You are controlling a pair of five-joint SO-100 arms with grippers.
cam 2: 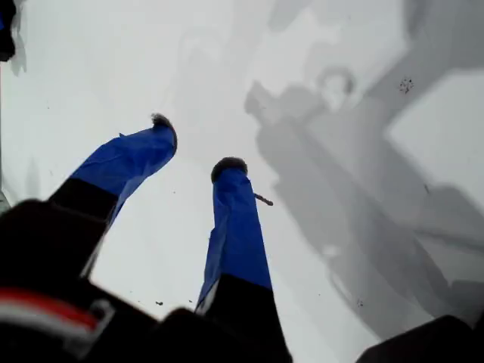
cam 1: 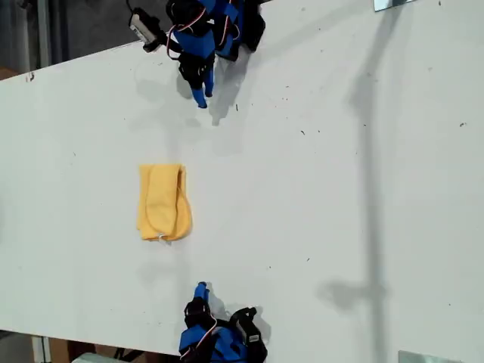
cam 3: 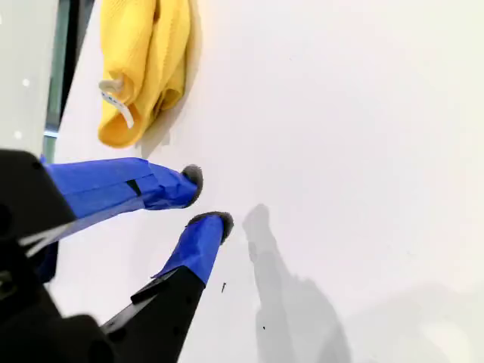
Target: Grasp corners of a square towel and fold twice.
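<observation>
The towel (cam 1: 162, 203) lies folded into a small upright oblong on the white tabletop (cam 1: 340, 189). It sits left of centre in the exterior view, between the two arms and touching neither. One layer lies over another along its side toward the exterior view's right, and that side bulges outward near the lower end.

The second wrist view shows what the exterior view barely hints at. A small white tag (cam 3: 117, 102) curls out from the end of the towel (cam 3: 147, 60) nearest that camera, and the cloth there is bunched and rounded, not flat. In the exterior view the tag (cam 1: 161, 237) is only a pale speck at the towel's lower edge. That places the second pincer (cam 1: 200, 289) on the arm at the bottom of the exterior view. Its blue-taped fingers (cam 3: 162, 189) stand slightly parted, so the second pincer (cam 3: 204, 198) is released and empty, near the towel but clear of it.

The first pincer (cam 2: 195, 144) is also released, its fingers (cam 2: 234, 219) wider apart with nothing between them. Its camera shows no towel, only bare tabletop, grey shadows (cam 2: 340, 197) and a few dark specks. That leaves the arm at the top of the exterior view as the one carrying the first pincer (cam 1: 201, 98), which points down toward the towel from well apart.
</observation>
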